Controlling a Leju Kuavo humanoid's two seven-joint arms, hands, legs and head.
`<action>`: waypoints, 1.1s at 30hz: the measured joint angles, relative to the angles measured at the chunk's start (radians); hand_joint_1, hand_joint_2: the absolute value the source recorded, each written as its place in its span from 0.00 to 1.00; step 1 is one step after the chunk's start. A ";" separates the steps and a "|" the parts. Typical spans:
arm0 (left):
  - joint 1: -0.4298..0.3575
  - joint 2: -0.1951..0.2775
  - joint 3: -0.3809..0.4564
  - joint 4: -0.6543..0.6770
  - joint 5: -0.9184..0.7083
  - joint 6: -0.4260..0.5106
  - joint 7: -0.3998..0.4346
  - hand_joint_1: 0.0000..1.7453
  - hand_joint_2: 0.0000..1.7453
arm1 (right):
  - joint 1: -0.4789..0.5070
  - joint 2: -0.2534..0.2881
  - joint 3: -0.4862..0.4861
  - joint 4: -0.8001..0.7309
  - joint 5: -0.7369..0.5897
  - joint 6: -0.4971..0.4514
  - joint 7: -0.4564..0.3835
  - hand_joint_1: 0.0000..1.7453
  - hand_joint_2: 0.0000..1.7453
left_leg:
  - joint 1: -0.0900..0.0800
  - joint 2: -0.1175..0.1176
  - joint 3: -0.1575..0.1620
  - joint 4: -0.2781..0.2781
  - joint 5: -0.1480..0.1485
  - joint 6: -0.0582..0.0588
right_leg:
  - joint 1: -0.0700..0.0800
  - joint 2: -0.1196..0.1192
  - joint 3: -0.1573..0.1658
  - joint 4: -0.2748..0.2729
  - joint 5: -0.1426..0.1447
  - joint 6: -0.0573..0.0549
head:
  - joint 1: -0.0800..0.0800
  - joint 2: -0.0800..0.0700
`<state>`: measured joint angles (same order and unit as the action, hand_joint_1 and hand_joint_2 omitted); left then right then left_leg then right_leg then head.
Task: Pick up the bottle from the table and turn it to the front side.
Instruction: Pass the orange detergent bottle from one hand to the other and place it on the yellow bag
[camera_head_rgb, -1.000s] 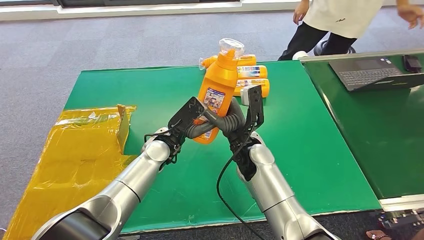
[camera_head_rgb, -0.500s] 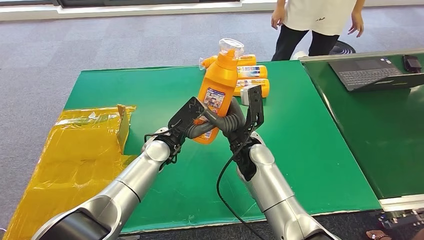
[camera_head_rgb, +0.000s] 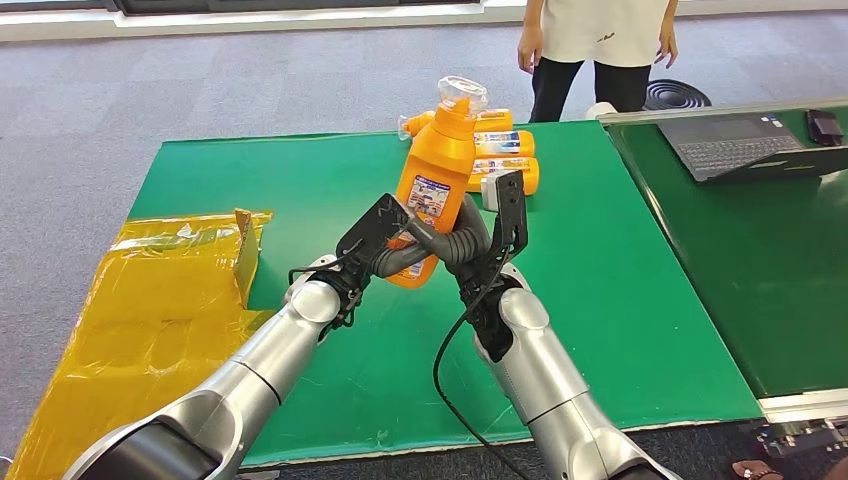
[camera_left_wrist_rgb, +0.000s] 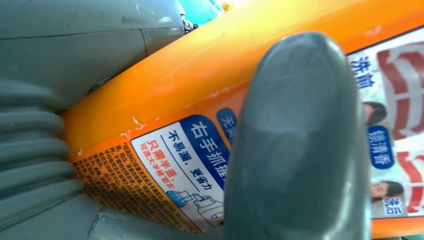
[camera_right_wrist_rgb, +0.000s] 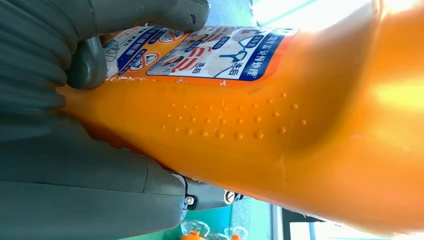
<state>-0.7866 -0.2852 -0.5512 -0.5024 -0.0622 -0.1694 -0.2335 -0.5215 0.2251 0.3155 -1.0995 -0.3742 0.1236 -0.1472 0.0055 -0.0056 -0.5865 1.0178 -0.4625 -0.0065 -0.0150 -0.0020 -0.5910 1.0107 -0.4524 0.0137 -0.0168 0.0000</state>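
Head view: orange bottle (camera_head_rgb: 437, 172) is up off the green table (camera_head_rgb: 620, 290), roughly upright w/ a slight tilt, clear cap on top, printed label facing the camera. Both hands grasp its lower part: left hand (camera_head_rgb: 385, 243) from the robot's left, right hand (camera_head_rgb: 478, 238) from the right, fingers wrapped round the base. More orange bottles (camera_head_rgb: 503, 148) lie flat on the table just behind it. Yellow taped cardboard on the table's left part, laptop (camera_head_rgb: 745, 140) on the next table, a person (camera_head_rgb: 600, 40) standing at the far side.

Left wrist view: bottle (camera_left_wrist_rgb: 210, 100) pressed against the grey palm, thick thumb (camera_left_wrist_rgb: 300, 145) lying across the label, which has blue and red print. Firm hold, no gap visible.

Right wrist view: bottle (camera_right_wrist_rgb: 280, 130) fills the frame, bumpy orange side toward the camera, label round the edge w/ the thumb (camera_right_wrist_rgb: 150, 15) touching it. Other bottle caps peek in below.

Step, as I judge it: pickup done, now mid-turn w/ both hands sharing the hold. Label seems to face the robot already, so prob near the end. Next move needs one hand to keep a tight hold while the other eases off, then a check that the front faces right, w/o the slick plastic slipping
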 joint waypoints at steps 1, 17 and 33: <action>0.000 0.000 0.000 0.000 0.000 0.000 0.000 1.00 1.00 | 0.000 0.000 0.000 0.000 0.000 0.000 0.000 0.09 1.00 | 0.000 0.000 0.000 0.000 0.000 0.000 | 0.000 0.000 0.000 0.000 0.000 0.000 | 0.000 0.000; 0.000 -0.001 0.000 0.000 0.000 0.000 0.000 1.00 1.00 | 0.000 0.000 0.000 -0.002 0.000 0.000 0.000 0.09 1.00 | 0.000 0.000 0.000 0.000 0.000 0.000 | 0.000 0.000 0.000 0.000 0.000 0.000 | 0.000 0.000; 0.000 -0.001 0.000 0.000 0.000 0.000 0.000 1.00 1.00 | 0.000 0.000 0.000 -0.002 0.000 0.000 0.000 0.09 1.00 | 0.000 0.000 0.000 0.000 0.000 0.000 | 0.000 0.000 0.000 0.000 0.000 0.000 | 0.000 0.000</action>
<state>-0.7867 -0.2865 -0.5512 -0.5024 -0.0622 -0.1694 -0.2335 -0.5212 0.2251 0.3155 -1.1017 -0.3738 0.1236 -0.1472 0.0055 -0.0056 -0.5865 1.0178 -0.4625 -0.0065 -0.0150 -0.0020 -0.5910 1.0107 -0.4524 0.0137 -0.0167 0.0000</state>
